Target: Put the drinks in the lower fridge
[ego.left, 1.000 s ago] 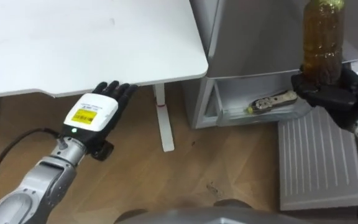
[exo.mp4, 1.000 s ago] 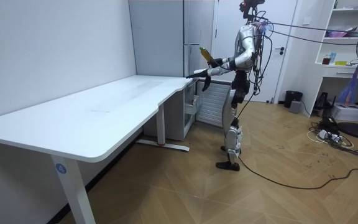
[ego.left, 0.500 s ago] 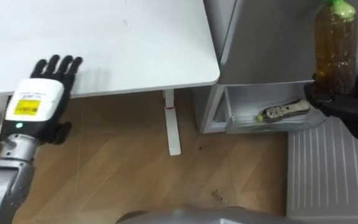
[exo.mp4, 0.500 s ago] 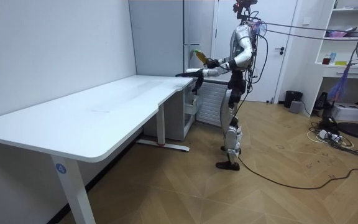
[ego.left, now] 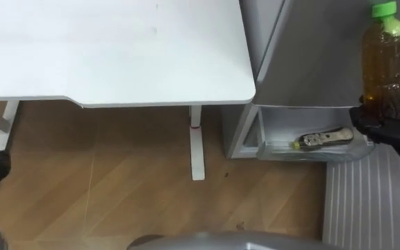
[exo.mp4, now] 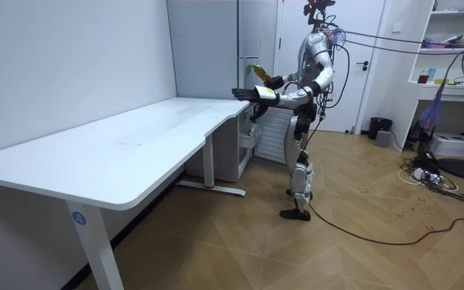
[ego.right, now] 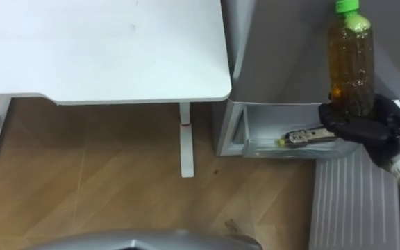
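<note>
Amber bottle (ego.right: pixel 350 62), green-capped, stands upright in the right hand (ego.right: pixel 356 128), fingers curled round its base, above the fridge's (ego.right: pixel 283 48) open lower drawer (ego.right: pixel 269 150), where another bottle (ego.right: pixel 304 136) lies. The table (ego.right: pixel 103 42) corner ends just beside the fridge, with bare floor (ego.right: pixel 117 173) below. The left hand (exo.mp4: pixel 245 93) is short of the table.

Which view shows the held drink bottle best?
The right eye view: the bottle shows whole, with the right hand gripping its base. The left eye view crops that hand; the room view shows the bottle far off.
</note>
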Controlling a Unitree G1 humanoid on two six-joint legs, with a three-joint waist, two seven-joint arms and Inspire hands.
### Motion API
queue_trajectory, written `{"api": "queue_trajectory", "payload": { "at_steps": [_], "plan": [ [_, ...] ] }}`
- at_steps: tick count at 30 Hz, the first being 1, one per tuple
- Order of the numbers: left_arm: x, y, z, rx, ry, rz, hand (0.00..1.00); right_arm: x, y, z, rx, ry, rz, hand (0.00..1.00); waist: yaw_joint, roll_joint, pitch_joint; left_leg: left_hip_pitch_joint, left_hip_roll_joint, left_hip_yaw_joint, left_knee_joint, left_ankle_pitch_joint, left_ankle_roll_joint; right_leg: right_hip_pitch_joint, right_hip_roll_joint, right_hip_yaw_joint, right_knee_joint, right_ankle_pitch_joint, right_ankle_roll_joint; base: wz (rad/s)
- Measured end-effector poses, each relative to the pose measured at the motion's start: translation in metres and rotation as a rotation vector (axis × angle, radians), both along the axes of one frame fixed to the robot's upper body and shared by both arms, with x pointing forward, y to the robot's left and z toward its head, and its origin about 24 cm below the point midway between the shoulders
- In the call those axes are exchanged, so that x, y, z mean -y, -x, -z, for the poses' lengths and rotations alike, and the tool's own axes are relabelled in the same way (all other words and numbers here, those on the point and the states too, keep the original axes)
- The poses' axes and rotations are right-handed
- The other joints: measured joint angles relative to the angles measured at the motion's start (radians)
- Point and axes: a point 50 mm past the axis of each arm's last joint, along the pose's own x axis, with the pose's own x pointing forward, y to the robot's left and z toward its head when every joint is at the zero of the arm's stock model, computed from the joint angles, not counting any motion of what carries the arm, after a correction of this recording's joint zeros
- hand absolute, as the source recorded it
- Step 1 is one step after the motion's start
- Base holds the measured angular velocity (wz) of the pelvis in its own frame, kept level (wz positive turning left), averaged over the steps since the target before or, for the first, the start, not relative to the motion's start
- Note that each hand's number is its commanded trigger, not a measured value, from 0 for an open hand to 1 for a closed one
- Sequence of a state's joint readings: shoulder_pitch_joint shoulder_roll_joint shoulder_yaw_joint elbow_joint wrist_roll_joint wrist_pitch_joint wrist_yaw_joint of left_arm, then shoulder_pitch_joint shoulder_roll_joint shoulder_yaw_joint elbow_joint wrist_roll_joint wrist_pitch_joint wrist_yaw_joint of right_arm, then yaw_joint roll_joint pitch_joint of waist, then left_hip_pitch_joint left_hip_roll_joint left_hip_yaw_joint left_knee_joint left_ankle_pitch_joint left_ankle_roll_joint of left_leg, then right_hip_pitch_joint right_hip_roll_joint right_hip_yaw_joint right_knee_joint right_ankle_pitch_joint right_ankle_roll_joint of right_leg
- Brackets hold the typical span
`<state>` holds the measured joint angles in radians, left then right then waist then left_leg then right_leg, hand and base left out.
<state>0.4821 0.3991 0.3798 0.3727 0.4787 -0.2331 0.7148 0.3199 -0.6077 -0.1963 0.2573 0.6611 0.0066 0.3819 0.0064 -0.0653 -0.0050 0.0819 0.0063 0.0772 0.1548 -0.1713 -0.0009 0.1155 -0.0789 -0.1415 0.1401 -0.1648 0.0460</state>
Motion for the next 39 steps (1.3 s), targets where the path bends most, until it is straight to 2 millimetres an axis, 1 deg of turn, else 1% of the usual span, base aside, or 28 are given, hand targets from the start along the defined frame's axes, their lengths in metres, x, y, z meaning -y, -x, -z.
{"api": "queue_trajectory", "payload": {
  "at_steps": [1, 3, 4, 6, 9, 12, 14, 15, 16, 17, 19, 21, 22, 24, 25, 27, 30, 31, 34, 36, 39],
  "plan": [
    [-0.001, 0.005, 0.002, 0.004, 0.022, -0.027, 0.0, 0.0, 0.0, 0.0, -0.002, -0.001, 0.0, 1.0, 0.001, -0.001, -0.0003, 0.0, 0.0, -0.002, 0.0, 0.0, 0.0, 0.0, 0.0, 0.0, 0.0, 0.0, 0.0, 0.0],
    [-0.005, 0.023, 0.014, 0.026, 0.124, -0.151, 0.0, 0.0, 0.0, 0.0, -0.01, -0.001, 0.002, 1.0, 0.002, -0.002, -0.0008, 0.002, -0.002, -0.005, -0.002, 0.0, 0.0, 0.003, 0.0, -0.001, 0.0, 0.0, 0.001, 0.0],
    [-0.005, 0.028, 0.017, 0.032, 0.152, -0.184, 0.0, 0.0, 0.0, 0.0, -0.012, -0.002, 0.003, 1.0, 0.002, -0.002, -0.0009, 0.002, -0.002, -0.006, -0.002, 0.0, 0.0, 0.007, 0.0, -0.003, 0.0, -0.001, 0.001, 0.05],
    [-0.006, 0.048, 0.032, 0.017, 0.236, -0.3, 0.0, 0.0, 0.001, 0.001, -0.016, -0.008, 0.007, 1.0, 0.0, -0.003, -0.0016, 0.004, -0.002, -0.011, -0.001, 0.0, 0.0, 0.015, 0.0, -0.009, -0.005, 0.0, 0.001, 0.07],
    [-0.003, 0.065, 0.047, 0.016, 0.325, -0.429, 0.0, -0.002, 0.002, 0.005, -0.021, -0.027, 0.029, 1.0, 0.002, -0.004, -0.0011, 0.002, -0.002, -0.015, 0.0, 0.0, 0.0, 0.022, 0.0, -0.014, -0.005, 0.0, 0.001, 0.05],
    [-0.004, 0.075, 0.052, 0.063, 0.402, -0.537, 0.0, -0.006, 0.006, 0.012, -0.032, -0.071, 0.068, 1.0, 0.004, -0.003, -0.0001, 0.0, -0.003, -0.026, 0.006, -0.001, -0.001, 0.021, 0.0, -0.023, -0.005, -0.001, 0.001, 0.09],
    [-0.002, 0.081, 0.057, 0.091, 0.452, -0.6, 0.0, -0.006, 0.007, 0.013, -0.04, -0.093, 0.089, 1.0, 0.007, 0.0, 0.0024, 0.0, -0.003, -0.025, 0.01, -0.005, 0.0, 0.022, -0.001, -0.022, -0.005, -0.001, 0.001, 0.0],
    [0.0, 0.088, 0.062, 0.081, 0.481, -0.643, 0.0, -0.006, 0.008, 0.014, -0.041, -0.108, 0.112, 1.0, 0.008, 0.007, 0.0032, 0.0, -0.003, -0.024, 0.011, -0.008, 0.001, 0.026, -0.001, -0.022, -0.005, -0.002, 0.002, 0.0],
    [0.002, 0.092, 0.066, 0.063, 0.498, -0.662, 0.0, -0.007, 0.009, 0.016, -0.043, -0.13, 0.126, 1.0, 0.008, 0.007, 0.0042, 0.001, -0.004, -0.024, 0.011, -0.008, 0.001, 0.027, -0.002, -0.022, -0.006, -0.002, 0.003, 0.0],
    [0.006, 0.1, 0.074, 0.031, 0.543, -0.7, 0.0, -0.01, 0.01, 0.019, -0.042, -0.18, 0.162, 1.0, 0.004, 0.011, 0.0001, 0.002, -0.005, -0.025, 0.011, -0.008, 0.001, 0.029, -0.003, -0.024, -0.006, -0.002, 0.003, 0.0],
    [0.015, 0.11, 0.086, -0.025, 0.63, -0.739, 0.0, -0.013, 0.012, 0.024, -0.035, -0.244, 0.218, 1.0, 0.003, 0.015, -0.0006, 0.002, -0.006, -0.025, 0.012, -0.008, 0.002, 0.029, -0.004, -0.025, -0.005, -0.002, 0.003, 0.0],
    [0.028, 0.123, 0.101, -0.135, 0.745, -0.759, 0.0, -0.015, 0.018, 0.033, -0.049, -0.304, 0.276, 1.0, 0.001, 0.02, -0.0011, 0.001, -0.006, -0.026, 0.014, -0.009, 0.002, 0.03, -0.005, -0.029, -0.005, -0.003, 0.004, 0.04],
    [0.031, 0.126, 0.105, -0.162, 0.77, -0.765, 0.0, -0.016, 0.019, 0.035, -0.057, -0.308, 0.29, 1.0, 0.0, 0.02, -0.0011, 0.0, -0.006, -0.027, 0.014, -0.009, 0.002, 0.029, -0.005, -0.029, -0.005, -0.003, 0.004, 0.05],
    [0.048, 0.141, 0.119, -0.286, 0.866, -0.787, 0.0, -0.017, 0.024, 0.044, -0.091, -0.319, 0.338, 1.0, -0.005, 0.026, -0.0004, -0.004, -0.007, -0.027, 0.02, -0.009, 0.003, 0.028, -0.005, -0.029, -0.005, -0.005, 0.005, 0.04],
    [0.052, 0.144, 0.123, -0.314, 0.896, -0.788, 0.0, -0.017, 0.026, 0.046, -0.099, -0.322, 0.352, 1.0, -0.006, 0.026, -0.0004, -0.007, -0.007, -0.026, 0.022, -0.01, 0.003, 0.027, -0.006, -0.029, -0.005, -0.006, 0.006, 0.08],
    [0.068, 0.148, 0.133, -0.397, 1.016, -0.773, 0.0, -0.019, 0.031, 0.055, -0.136, -0.334, 0.408, 1.0, -0.013, 0.027, -0.0003, -0.022, -0.007, -0.026, 0.031, -0.012, 0.004, 0.022, -0.007, -0.037, -0.005, -0.006, 0.007, 0.11],
    [0.082, 0.147, 0.141, -0.463, 1.129, -0.729, 0.0, -0.022, 0.037, 0.067, -0.183, -0.357, 0.488, 1.0, -0.013, 0.027, -0.0002, -0.024, -0.007, -0.026, 0.031, -0.012, 0.004, 0.026, -0.008, -0.039, -0.004, -0.009, 0.007, 0.05],
    [0.084, 0.146, 0.142, -0.477, 1.147, -0.716, 0.0, -0.023, 0.038, 0.069, -0.189, -0.371, 0.508, 1.0, -0.012, 0.028, 0.0006, -0.025, -0.007, -0.026, 0.033, -0.012, 0.004, 0.025, -0.008, -0.039, -0.003, -0.01, 0.007, 0.03],
    [0.092, 0.136, 0.147, -0.523, 1.209, -0.656, 0.0, -0.031, 0.04, 0.076, -0.199, -0.446, 0.606, 1.0, -0.011, 0.038, 0.0042, -0.027, -0.007, -0.024, 0.034, -0.014, 0.003, 0.025, -0.008, -0.042, -0.003, -0.011, 0.008, 0.0],
    [0.096, 0.125, 0.15, -0.529, 1.244, -0.604, 0.0, -0.039, 0.042, 0.083, -0.215, -0.497, 0.669, 1.0, -0.014, 0.042, 0.0068, -0.027, -0.007, -0.025, 0.034, -0.015, 0.002, 0.022, -0.009, -0.049, -0.004, -0.014, 0.008, 0.06],
    [0.101, 0.115, 0.152, -0.529, 1.281, -0.553, 0.0, -0.046, 0.046, 0.093, -0.253, -0.545, 0.733, 1.0, -0.016, 0.043, 0.0075, -0.026, -0.007, -0.024, 0.034, -0.018, 0.001, 0.021, -0.01, -0.051, -0.003, -0.019, 0.008, 0.02]
  ]
}}
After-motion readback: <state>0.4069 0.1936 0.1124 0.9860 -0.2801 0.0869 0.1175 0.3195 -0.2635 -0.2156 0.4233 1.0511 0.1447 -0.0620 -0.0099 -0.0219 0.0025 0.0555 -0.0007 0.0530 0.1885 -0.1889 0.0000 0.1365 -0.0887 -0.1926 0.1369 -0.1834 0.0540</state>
